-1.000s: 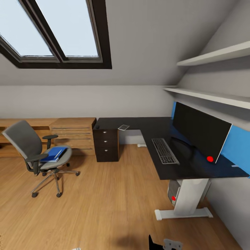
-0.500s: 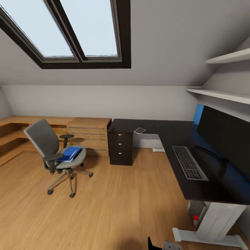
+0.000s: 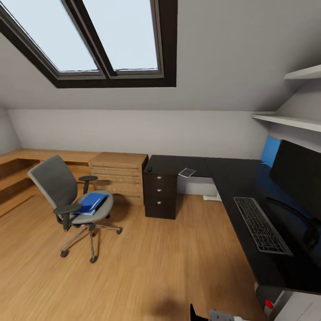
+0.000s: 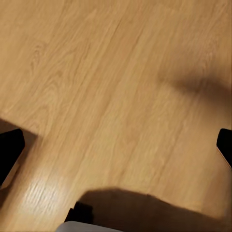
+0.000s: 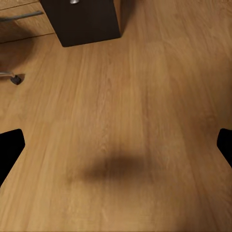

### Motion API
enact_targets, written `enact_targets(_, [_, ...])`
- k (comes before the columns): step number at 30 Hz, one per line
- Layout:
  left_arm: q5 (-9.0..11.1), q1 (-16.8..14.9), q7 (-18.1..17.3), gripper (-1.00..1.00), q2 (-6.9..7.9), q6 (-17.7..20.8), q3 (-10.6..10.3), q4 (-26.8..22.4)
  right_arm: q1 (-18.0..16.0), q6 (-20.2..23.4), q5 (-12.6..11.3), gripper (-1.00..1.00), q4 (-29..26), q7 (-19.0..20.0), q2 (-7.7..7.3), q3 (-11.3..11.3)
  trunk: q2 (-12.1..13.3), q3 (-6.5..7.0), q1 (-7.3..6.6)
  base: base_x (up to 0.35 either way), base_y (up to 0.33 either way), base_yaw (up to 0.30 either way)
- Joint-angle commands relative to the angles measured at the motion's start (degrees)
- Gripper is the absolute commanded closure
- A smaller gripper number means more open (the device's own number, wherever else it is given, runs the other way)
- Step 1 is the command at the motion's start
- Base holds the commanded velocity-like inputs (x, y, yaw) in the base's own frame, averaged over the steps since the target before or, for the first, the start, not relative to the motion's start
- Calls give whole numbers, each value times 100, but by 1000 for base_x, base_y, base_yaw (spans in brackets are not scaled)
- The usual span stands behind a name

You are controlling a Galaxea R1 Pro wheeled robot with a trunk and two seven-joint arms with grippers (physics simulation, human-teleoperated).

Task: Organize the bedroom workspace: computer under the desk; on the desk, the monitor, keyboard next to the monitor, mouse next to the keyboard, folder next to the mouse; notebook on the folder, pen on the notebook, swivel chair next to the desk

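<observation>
Head view shows an attic bedroom with a wooden floor (image 3: 147, 267) and a skylight (image 3: 107, 35) overhead. Over the last second our camera has swung toward the left: the swivel chair (image 3: 67, 200) now sits further into the picture at left, while the monitor (image 3: 298, 176) has slid to the right edge and is partly cut off. Nothing in the room itself has moved.

We see the blue folder (image 3: 90, 202) lying on the chair seat, with what may be the notebook under it; we cannot tell for sure. The keyboard (image 3: 261, 224) lies on the dark desk (image 3: 232, 178) just in front of the monitor. A small dark lump at the desk's far left corner could be the mouse. The computer peeks from under the desk at the near right.

Our left gripper (image 4: 116, 145) and right gripper (image 5: 116, 150) both hang over bare floor, fingers spread wide, holding nothing.

We judge the turn points us toward the chair, so fetching the folder looks like the coming step.
</observation>
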Motion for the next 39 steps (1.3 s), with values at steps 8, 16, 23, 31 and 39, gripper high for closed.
enact_targets(8, [43,-4,56,-100,9,13,-51,-14,-5,-24,-60,-100,7,4,-11,38,-5,-7,4,320,0,1])
enact_targets(16, [37,-3,56,-100,9,6,-51,-14,-5,-24,-62,-100,7,6,-18,38,-5,-7,4,320,0,0])
enact_targets(23, [34,-3,56,-100,9,5,-51,-14,-5,-24,-61,-100,8,7,-20,38,-5,-7,4,320,0,0])
enact_targets(31, [34,-3,56,-100,9,4,-51,-14,-5,-24,-65,-100,13,5,-20,38,-5,-7,4,320,0,0])
enact_targets(39, [19,-3,56,-100,16,-375,-50,-79,-7,-19,-68,-100,-103,-3,-18,26,-5,-7,4,320,0,0])
